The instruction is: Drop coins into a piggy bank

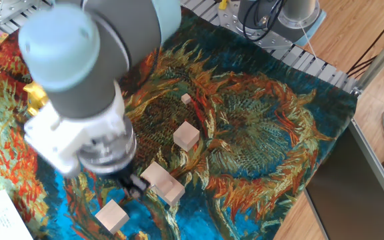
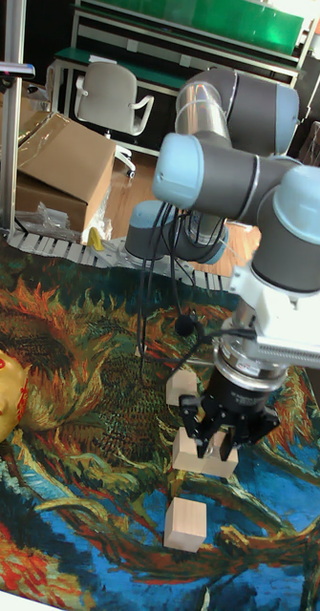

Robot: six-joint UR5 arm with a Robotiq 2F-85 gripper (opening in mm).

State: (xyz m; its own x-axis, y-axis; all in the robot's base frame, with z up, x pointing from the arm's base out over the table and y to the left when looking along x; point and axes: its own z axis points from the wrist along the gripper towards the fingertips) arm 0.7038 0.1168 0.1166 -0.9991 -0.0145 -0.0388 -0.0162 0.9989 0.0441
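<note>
The gold piggy bank (image 2: pixel 1 396) with red markings stands at the left edge of the tall fixed view. In the fixed view the arm hides most of the piggy bank (image 1: pixel 37 100), leaving only a gold sliver. My gripper (image 1: pixel 135 184) points down over the cloth, right beside a pair of pale wooden blocks (image 1: pixel 163 181) and well away from the bank. In the tall fixed view the gripper (image 2: pixel 222 447) hangs just above a block (image 2: pixel 205 456), its fingertips apart. A silvery coin shows at the pair of blocks.
Pale wooden blocks lie on the sunflower-patterned cloth (image 1: pixel 265 127): one mid-table (image 1: pixel 187 135), a tiny one (image 1: pixel 186 99), one near the front edge (image 1: pixel 112 217). A paper sheet (image 1: pixel 2 217) lies at the front left. Metal rails (image 1: pixel 312 63) border the far side.
</note>
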